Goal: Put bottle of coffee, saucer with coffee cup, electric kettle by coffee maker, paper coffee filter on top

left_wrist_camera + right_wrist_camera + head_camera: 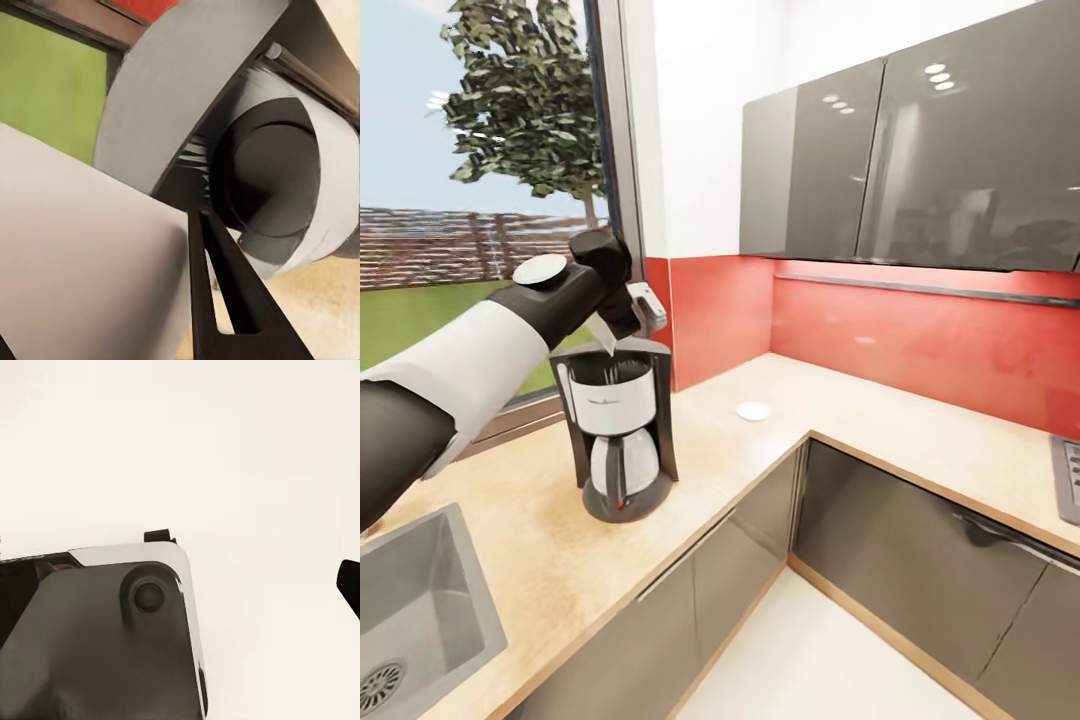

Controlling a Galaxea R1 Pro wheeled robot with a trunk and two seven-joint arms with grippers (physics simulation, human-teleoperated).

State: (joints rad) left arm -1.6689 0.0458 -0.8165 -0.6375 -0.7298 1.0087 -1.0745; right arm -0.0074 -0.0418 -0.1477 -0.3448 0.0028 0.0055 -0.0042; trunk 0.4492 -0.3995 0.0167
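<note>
Your left hand pinches the paper coffee filter right above the coffee maker; lower it, then release.

The left gripper hangs just above the coffee maker (a saucer lies to its right) on the countertop.

One coffee maker, one paper coffee filter, one saucer and one sink on the tabletop; two wall cabinets above
</note>
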